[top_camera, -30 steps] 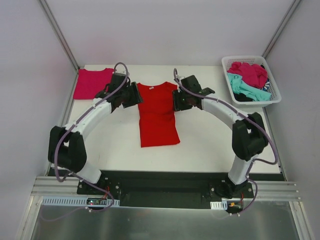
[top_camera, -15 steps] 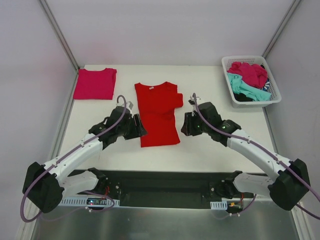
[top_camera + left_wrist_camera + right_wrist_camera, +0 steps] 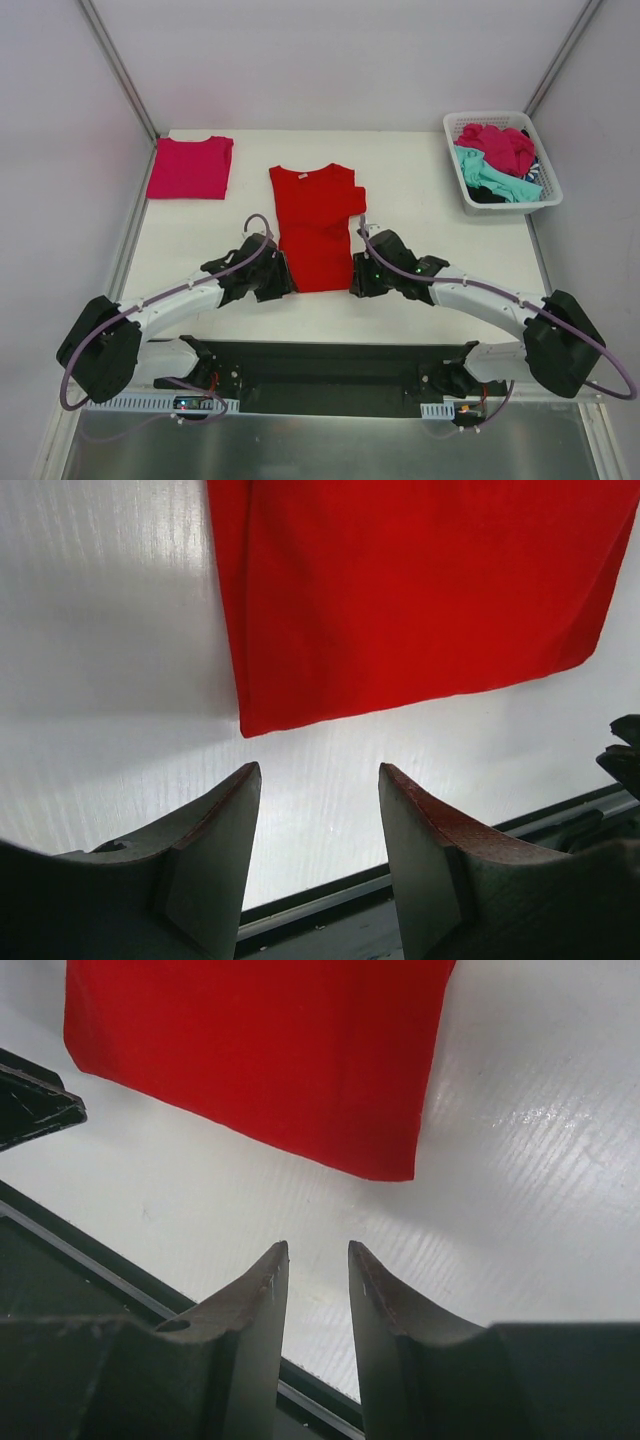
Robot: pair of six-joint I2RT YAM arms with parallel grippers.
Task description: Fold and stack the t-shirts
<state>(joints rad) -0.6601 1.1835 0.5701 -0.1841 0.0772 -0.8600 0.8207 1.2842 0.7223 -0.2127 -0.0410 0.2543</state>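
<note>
Two grippers sit low at the near hem of the red shirt point(image 3: 315, 225), one at each corner. Our left gripper point(image 3: 318, 775) has its fingers spread wide with nothing between them, only bare table point(image 3: 120, 630) under the gap; the shirt's near left corner lies just ahead of the tips. Our right gripper point(image 3: 318, 1250) shows a narrower gap, also empty, with the near right corner just beyond it. We see the red shirt flat mid-table, folded to a long panel, collar at the far end. Far left lies a folded pink shirt point(image 3: 190, 167). Far right, a white basket point(image 3: 485, 117) holds a magenta shirt point(image 3: 497, 145) and a teal shirt point(image 3: 490, 178), heaped.
</note>
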